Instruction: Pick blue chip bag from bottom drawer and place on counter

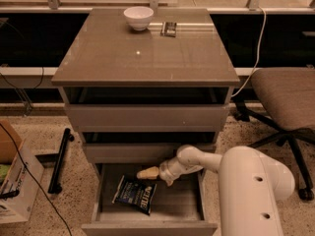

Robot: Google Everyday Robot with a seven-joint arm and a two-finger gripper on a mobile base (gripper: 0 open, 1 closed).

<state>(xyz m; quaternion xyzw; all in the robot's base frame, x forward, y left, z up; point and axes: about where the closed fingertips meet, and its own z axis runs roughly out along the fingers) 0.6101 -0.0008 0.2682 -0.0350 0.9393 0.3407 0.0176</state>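
The robot's white, rounded arm (256, 191) reaches in from 4 o'clock. Its pale tan gripper (147, 172) sits inside the open bottom drawer (183, 205), the lowest and deepest of three grey-taupe drawers, with a plain grey interior. The gripper points towards 9 o'clock, just under the front of the middle drawer (133, 152). It appears only as one tapered tan tip, so whether it is open or closed cannot be told. Nothing is held in it.

The small, dark navy, crinkly foil chip bag with white lettering (134, 194) lies flat on the drawer floor in the left half, tilted slightly. It is at about 7 o'clock from the gripper, close below the tip. A narrow strip of grey floor shows between the two, so they look apart.

The broad, glossy grey-brown counter (142, 58) tops the cabinet. On it, a small white bowl (138, 17) stands at 12 o'clock near the back edge. A small dark metallic object (169, 29) lies just beside the bowl at its 3 o'clock.

A brown padded office chair (285, 100) stands at 3 o'clock of the cabinet. A black bar (59, 159) and a cardboard box (15, 181) lie on the speckled floor at 8 o'clock.
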